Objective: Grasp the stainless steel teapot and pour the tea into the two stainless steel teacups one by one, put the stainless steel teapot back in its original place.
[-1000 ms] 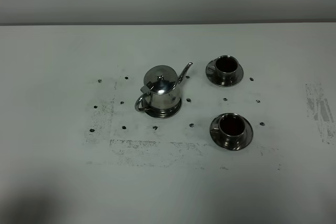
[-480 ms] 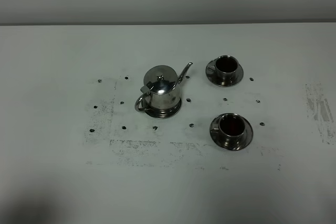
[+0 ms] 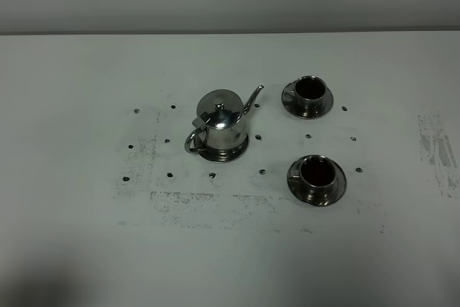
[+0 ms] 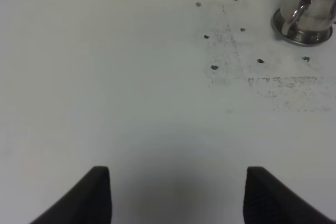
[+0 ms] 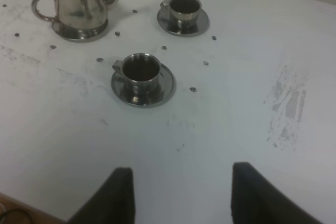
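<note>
The stainless steel teapot stands upright on its shallow steel dish mid-table, spout pointing back right, loop handle toward the front left; it also shows in the left wrist view and the right wrist view. Two stainless steel teacups sit on saucers to its right: the far one and the near one. Both look dark inside. My left gripper is open over bare table, well short of the teapot. My right gripper is open, in front of the near cup. Neither arm appears in the exterior view.
The white table carries small dark dots around the teapot and cups, a scuffed grey patch in front of the teapot, and a smudge at the right. A grey wall runs along the table's back edge.
</note>
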